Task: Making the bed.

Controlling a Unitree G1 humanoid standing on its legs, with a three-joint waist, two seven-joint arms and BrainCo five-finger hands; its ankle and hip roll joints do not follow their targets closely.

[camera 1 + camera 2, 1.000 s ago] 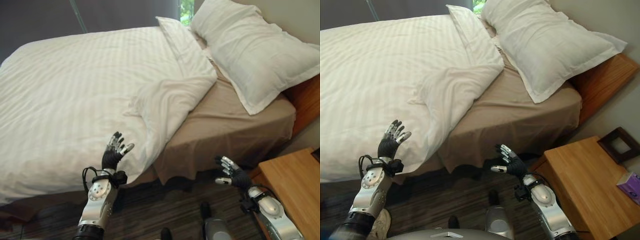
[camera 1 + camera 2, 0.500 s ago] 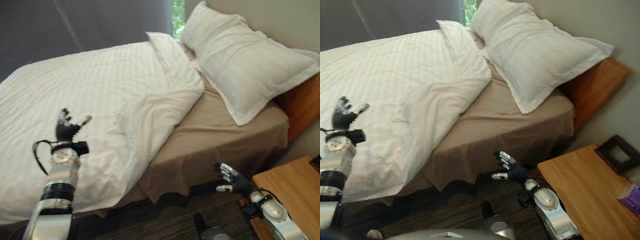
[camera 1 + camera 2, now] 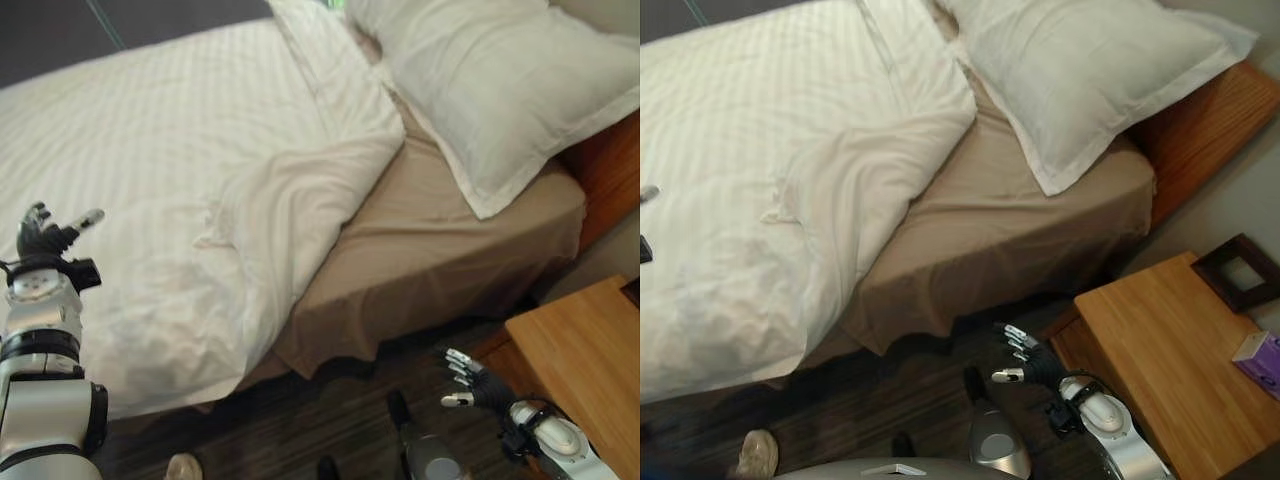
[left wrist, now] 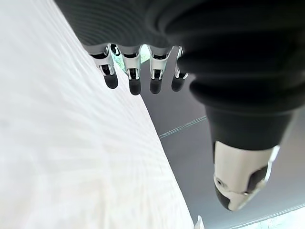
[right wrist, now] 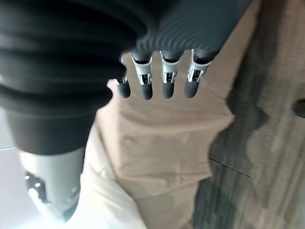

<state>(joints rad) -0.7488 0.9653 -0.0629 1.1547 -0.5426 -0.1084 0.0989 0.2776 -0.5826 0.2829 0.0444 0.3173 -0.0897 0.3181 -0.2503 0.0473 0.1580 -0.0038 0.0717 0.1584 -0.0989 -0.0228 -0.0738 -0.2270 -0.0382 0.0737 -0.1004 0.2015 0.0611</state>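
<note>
Fingers spread and loose on the left hand (image 3: pixel 45 235), holding nothing, hovering above the white duvet (image 3: pixel 170 190) near its floor-side edge. That duvet covers most of the bed, one corner folded back and rumpled, baring the tan sheet (image 3: pixel 450 240) toward the pillow (image 3: pixel 500 90). Right hand (image 3: pixel 475 385), fingers also straight and empty, hangs below the sheet's overhang, beside the wooden nightstand (image 3: pixel 590 350).

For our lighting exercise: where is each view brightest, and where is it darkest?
Left eye view: the duvet is brightest, and the floor below the tan sheet lies in shadow. Left wrist view: the duvet glares white beside the left hand.
</note>
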